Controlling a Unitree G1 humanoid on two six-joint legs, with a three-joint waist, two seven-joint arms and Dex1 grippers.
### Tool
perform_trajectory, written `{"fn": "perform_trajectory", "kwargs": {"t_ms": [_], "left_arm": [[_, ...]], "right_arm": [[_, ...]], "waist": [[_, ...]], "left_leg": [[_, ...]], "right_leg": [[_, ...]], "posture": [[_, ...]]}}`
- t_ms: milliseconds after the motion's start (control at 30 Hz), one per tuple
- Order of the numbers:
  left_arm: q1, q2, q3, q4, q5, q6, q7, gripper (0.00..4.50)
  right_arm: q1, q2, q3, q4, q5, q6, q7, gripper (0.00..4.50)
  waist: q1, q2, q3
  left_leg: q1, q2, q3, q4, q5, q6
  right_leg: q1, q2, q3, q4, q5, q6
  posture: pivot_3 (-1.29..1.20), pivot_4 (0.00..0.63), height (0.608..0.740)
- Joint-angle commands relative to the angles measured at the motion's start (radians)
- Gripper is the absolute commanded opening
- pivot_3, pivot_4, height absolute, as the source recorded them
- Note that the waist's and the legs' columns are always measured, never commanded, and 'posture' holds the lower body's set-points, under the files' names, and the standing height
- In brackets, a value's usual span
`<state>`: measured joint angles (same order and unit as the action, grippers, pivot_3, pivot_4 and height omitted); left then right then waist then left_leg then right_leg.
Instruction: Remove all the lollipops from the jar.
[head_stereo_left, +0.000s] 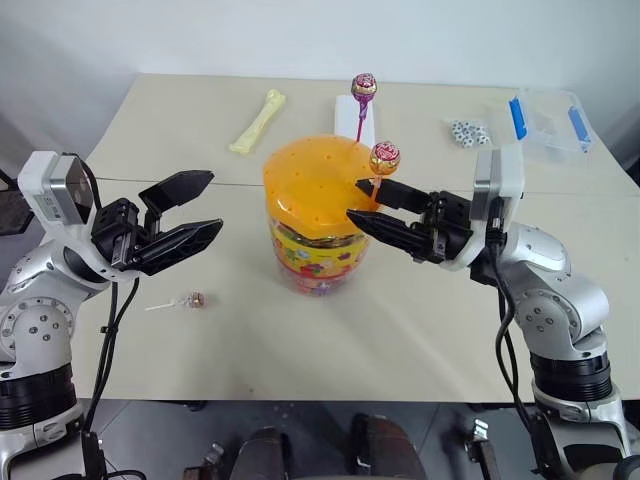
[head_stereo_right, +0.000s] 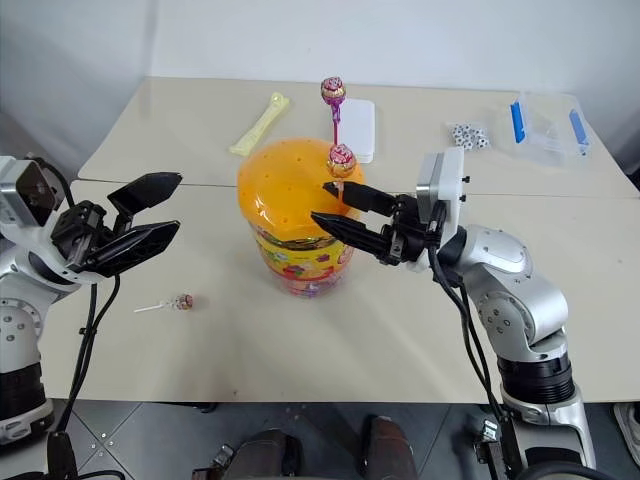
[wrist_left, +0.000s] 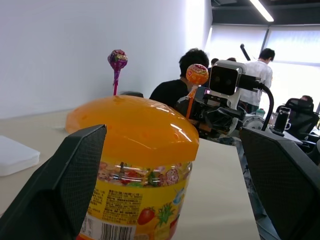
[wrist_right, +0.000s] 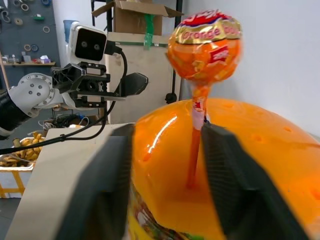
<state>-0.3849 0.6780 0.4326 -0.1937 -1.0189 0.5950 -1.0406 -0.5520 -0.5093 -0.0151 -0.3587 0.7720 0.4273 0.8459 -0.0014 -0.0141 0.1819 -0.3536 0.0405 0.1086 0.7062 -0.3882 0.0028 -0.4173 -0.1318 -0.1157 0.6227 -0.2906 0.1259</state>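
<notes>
Left to right on your tabletop: left gripper (head_stereo_left: 186, 213), fingers spread wide, holding nothing, raised over the left side. One loose lollipop (head_stereo_left: 193, 300) lying near the front edge. The jar (head_stereo_left: 316, 215) at the centre, two lollipops standing in its orange lid (head_stereo_left: 300, 190): magenta stick (head_stereo_left: 363, 88) and orange stick (head_stereo_left: 384, 158). Right gripper (head_stereo_left: 368, 203), its fingers either side of the orange stick; they do not pinch it yet.

My head cameras look down over the bench (head_stereo_left: 420, 340); my wrist cameras face each other, close across the jar (wrist_left: 135, 150).
</notes>
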Motion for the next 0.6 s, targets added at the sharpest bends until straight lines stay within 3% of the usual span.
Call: {"fn": "perform_trajectory", "kwargs": {"t_ms": [33,100,133,467,600], "left_arm": [[-0.011,-0.016,0.013,-0.03,-0.03,-0.024,-0.006,4.5],[-0.025,-0.028,0.021,-0.03,-0.063,-0.011,0.01,4.5],[-0.034,-0.035,0.025,-0.029,-0.081,-0.006,0.016,4.5],[-0.075,-0.051,0.004,-0.023,-0.141,0.011,0.02,4.5],[-0.089,-0.043,-0.028,-0.03,-0.126,0.018,0.001,4.5]], "right_arm": [[-0.014,0.012,-0.003,-0.021,-0.002,0.007,-0.007,0.81],[-0.014,0.016,-0.009,-0.02,0.001,0.008,-0.005,0.14],[-0.015,0.018,-0.015,-0.017,0.004,0.006,-0.003,0.02],[-0.088,0.017,-0.138,0.042,0.122,0.016,0.019,0.02],[-0.117,-0.109,-0.377,0.075,0.352,0.166,-0.137,0.02]], "waist": [[-0.002,0.0,0.0],[-0.002,0.0,0.0],[-0.002,0.0,0.0],[-0.003,0.0,0.0],[0.01,0.0,0.0]], "left_leg": [[0.0,0.0,0.0,0.0,0.0,0.0],[0.0,0.001,0.0,0.0,0.0,0.0],[0.0,0.001,0.0,0.0,0.0,0.0],[0.0,0.001,0.0,0.0,0.0,0.0],[-0.002,0.0,-0.003,0.001,0.0,0.0]], "right_leg": [[0.0,0.0,0.0,0.0,0.0,0.0],[0.0,0.0,0.0,0.0,0.0,0.0],[0.0,0.0,0.0,0.0,0.0,0.0],[0.0,0.0,0.0,0.0,0.0,0.0],[0.0,0.0,-0.001,0.0,0.0,0.0]], "posture": [[0.0,0.15,0.74],[0.0,0.15,0.74],[0.0,0.15,0.74],[0.0,0.15,0.74],[0.0,0.15,0.74]]}}
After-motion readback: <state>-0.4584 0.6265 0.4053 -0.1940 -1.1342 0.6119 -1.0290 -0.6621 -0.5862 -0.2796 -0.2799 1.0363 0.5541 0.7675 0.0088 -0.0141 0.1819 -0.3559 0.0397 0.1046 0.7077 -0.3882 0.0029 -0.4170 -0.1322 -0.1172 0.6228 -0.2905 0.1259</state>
